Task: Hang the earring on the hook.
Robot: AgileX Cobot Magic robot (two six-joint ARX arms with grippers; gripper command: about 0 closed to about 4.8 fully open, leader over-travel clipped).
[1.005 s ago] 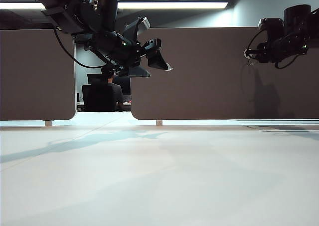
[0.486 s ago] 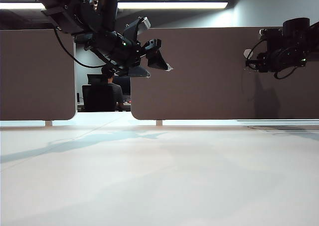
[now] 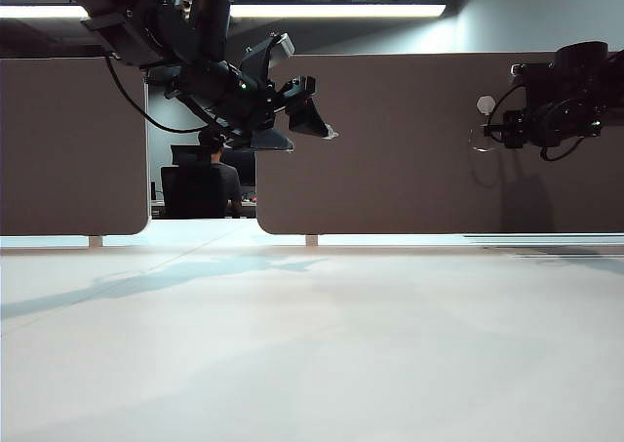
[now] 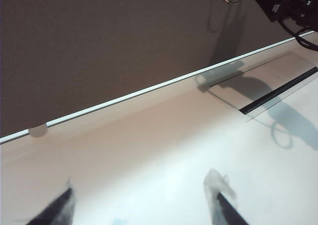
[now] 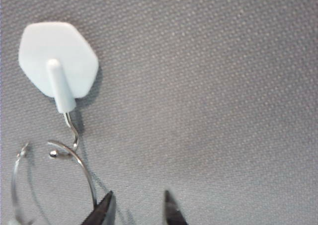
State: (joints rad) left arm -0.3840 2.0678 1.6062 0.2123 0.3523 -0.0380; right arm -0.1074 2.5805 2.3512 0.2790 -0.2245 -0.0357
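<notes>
The earring [image 5: 74, 170] is hanging on the hook [image 5: 58, 61]. The right gripper [image 5: 136, 207] is hovering just below, narrowly parted, gripping nothing. The left gripper [image 4: 144, 202] is hanging wide apart, well away from the hook.

Right gripper [image 5: 136, 207] has drawn back from the hook [image 3: 486, 104], jaws parted; earring [image 3: 480, 141] now hangs there.

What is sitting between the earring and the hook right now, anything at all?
Nothing visible. The earring already hangs on the hook on the partition, by the right gripper, whose jaws stand parted. The left gripper is off to the left.
</notes>
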